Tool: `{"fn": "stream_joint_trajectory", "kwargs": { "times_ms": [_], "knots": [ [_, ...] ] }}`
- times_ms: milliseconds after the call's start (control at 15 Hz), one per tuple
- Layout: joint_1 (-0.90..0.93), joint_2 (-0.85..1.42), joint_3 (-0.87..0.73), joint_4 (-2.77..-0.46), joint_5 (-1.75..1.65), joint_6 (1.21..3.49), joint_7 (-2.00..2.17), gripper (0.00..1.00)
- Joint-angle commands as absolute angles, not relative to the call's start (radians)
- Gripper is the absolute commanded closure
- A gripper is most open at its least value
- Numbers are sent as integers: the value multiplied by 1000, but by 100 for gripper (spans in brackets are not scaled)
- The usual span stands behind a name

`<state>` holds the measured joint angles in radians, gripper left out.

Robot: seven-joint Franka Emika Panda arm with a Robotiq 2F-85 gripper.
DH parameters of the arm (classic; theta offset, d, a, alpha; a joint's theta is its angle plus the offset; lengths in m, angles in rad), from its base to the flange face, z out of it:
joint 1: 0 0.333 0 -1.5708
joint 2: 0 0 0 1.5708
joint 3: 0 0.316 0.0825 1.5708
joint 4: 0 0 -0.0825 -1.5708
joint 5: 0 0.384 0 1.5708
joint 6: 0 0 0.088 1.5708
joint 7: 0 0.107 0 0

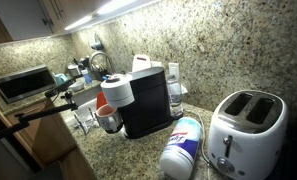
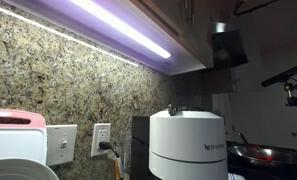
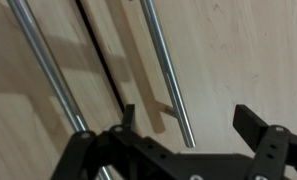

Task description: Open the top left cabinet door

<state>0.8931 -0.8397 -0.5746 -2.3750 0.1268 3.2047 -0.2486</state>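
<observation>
The wrist view looks straight at two pale cabinet doors split by a dark seam [image 3: 100, 55]. Each door carries a long metal bar handle. My gripper [image 3: 189, 114] is open, and its two dark fingers straddle the lower end of one bar handle [image 3: 166, 70] without touching it. That handle belongs to the cabinet door [image 3: 243, 50] on the right of the seam in this picture. The second handle [image 3: 48, 80] is on the neighbouring door [image 3: 13, 110]. In an exterior view a dark shape [image 2: 226, 45], probably my hand, hangs at the upper cabinets' lower edge [image 2: 178, 35].
Below, a granite counter [image 1: 138, 155] holds a white toaster [image 1: 246, 125], a black coffee machine [image 1: 148, 100], a wipes tub [image 1: 183, 145] and a toaster oven [image 1: 23, 83]. A light strip [image 2: 118, 25] runs under the cabinets.
</observation>
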Motion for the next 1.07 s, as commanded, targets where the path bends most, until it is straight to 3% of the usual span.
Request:
{"fn": "stream_joint_trajectory", "kwargs": {
  "times_ms": [0,667,1000],
  "knots": [
    [950,-816,-622,-2338,110,3180,-226,0],
    [1036,-774,-640,-2323,109,3159,-224,0],
    [947,-751,-586,-2345,104,3112,-211,0]
  ]
}}
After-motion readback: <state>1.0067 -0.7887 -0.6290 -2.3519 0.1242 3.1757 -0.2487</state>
